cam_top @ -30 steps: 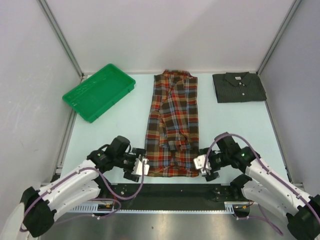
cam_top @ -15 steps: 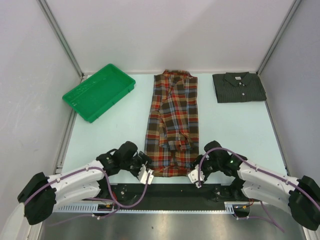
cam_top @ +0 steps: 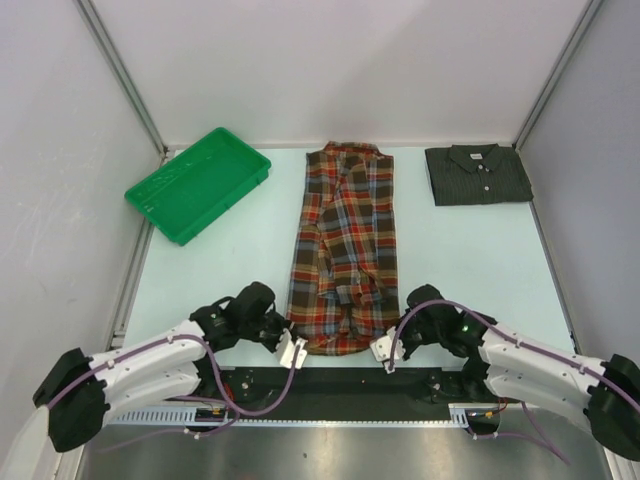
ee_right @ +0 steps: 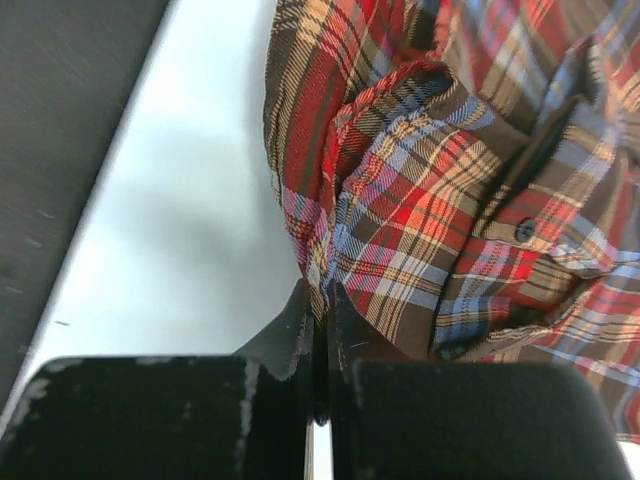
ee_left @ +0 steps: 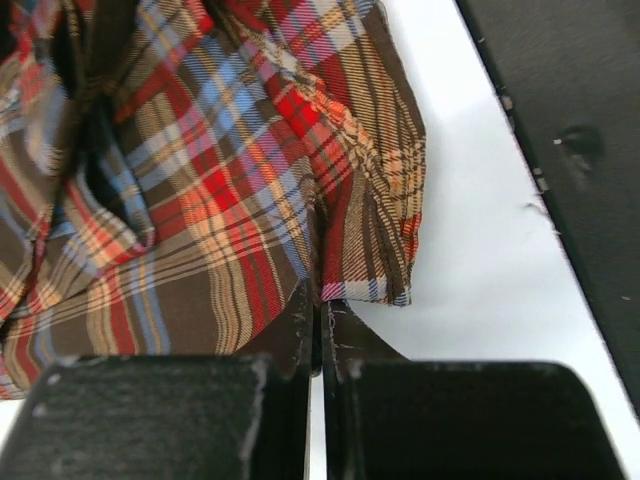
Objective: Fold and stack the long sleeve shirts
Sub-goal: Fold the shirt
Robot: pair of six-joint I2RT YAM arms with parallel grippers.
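The plaid shirt point(cam_top: 345, 250) lay lengthwise down the middle of the table point(cam_top: 240, 260), collar at the far end, already narrowed into a long strip with its hem at the near edge. The left gripper point(cam_top: 290, 350) sat at the near left corner of that hem; in its wrist view the left gripper point(ee_left: 320, 310) had its jaws pressed together on the edge of the plaid cloth. The right gripper point(cam_top: 383, 352) sat at the near right corner, and in its wrist view the right gripper point(ee_right: 322, 310) was likewise clamped on the plaid fabric. The charcoal shirt point(cam_top: 478, 174) lay folded at the far right corner, well apart from the plaid one. A green tray point(cam_top: 198, 183) rested at the far left.
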